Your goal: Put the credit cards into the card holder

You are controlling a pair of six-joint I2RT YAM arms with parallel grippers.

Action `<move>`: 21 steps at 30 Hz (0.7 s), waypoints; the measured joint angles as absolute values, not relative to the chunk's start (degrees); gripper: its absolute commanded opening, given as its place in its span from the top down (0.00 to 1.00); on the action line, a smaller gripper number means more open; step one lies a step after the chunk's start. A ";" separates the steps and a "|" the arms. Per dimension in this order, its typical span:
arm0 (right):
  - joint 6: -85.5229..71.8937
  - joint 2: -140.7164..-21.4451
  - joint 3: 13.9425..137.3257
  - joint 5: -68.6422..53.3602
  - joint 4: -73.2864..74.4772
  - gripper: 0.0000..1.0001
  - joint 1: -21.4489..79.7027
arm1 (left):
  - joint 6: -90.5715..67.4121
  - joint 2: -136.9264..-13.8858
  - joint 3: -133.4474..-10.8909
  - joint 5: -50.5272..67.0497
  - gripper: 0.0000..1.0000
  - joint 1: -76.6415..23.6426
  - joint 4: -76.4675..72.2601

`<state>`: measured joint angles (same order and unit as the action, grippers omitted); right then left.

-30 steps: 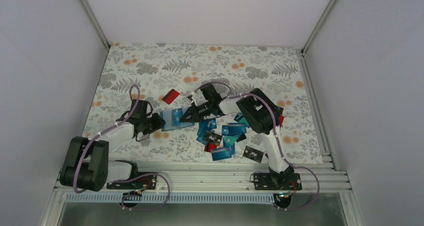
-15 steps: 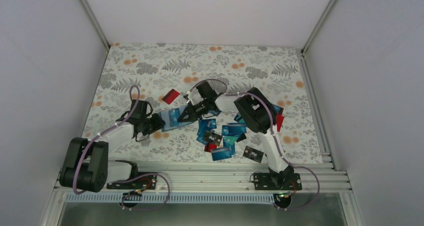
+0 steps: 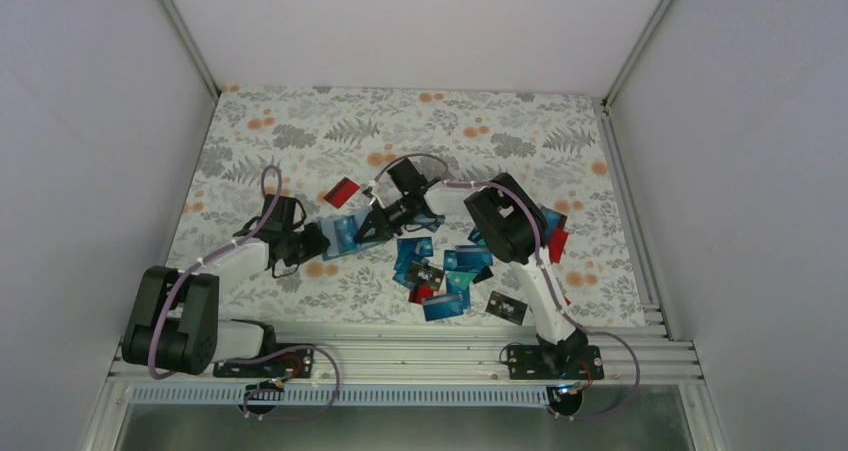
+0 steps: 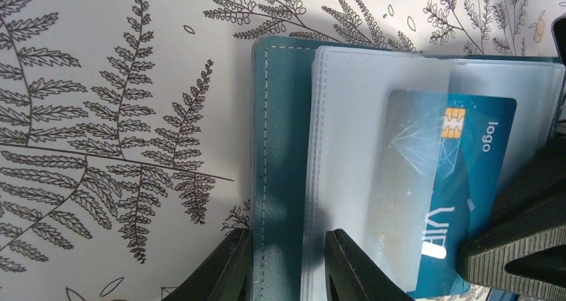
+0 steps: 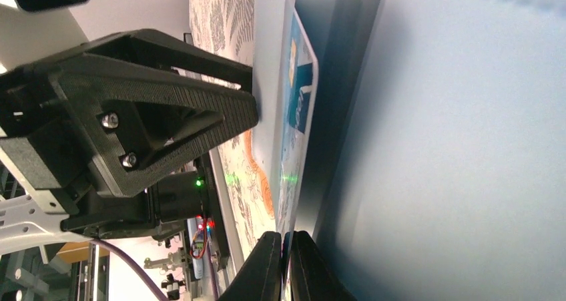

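One blue chip card (image 4: 467, 174) sits roughly half under a clear sleeve (image 4: 374, 147) of the card holder (image 4: 280, 134). The holder lies open on the bench (image 3: 300, 131), near its centre. The step in hand is judged to be insertion, not yet complete.

The left pincer (image 4: 286, 266) rests partly open on the holder's teal cover at the holder's 9 o'clock side in the top view, pinning it flat. The right pincer (image 5: 286, 257) grips the card's free edge from 3 o'clock, with the card seen edge-on between its fingers.

Next move: push the card toward 9 o'clock until it seats. Keep it level with the sleeve mouth, since the soft plastic may buckle.

Many loose cards (image 3: 445, 271) lie at the holder's 4 o'clock, and a red card (image 3: 341, 191) lies at 12 o'clock.
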<state>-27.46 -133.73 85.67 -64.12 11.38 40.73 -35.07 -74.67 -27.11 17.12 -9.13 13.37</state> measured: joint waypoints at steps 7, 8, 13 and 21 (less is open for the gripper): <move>-28.99 -135.76 89.43 -63.20 11.86 0.96 40.73 | -35.05 -74.70 -27.09 17.17 0.72 -9.10 13.28; -29.15 -136.05 89.91 -63.18 11.88 0.96 40.73 | -35.00 -74.70 -27.05 17.17 0.72 -9.10 13.17; -28.82 -137.67 92.92 -63.24 13.37 0.96 40.73 | -34.79 -74.81 -26.98 17.19 0.72 -8.97 12.91; -22.98 -139.20 96.53 -63.86 20.01 0.96 40.77 | -33.58 -74.89 -26.98 17.45 0.71 -8.78 12.78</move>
<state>-22.98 -139.20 96.53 -63.86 20.01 40.77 -33.58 -74.89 -26.98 17.45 -8.78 12.78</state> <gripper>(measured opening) 0.043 0.282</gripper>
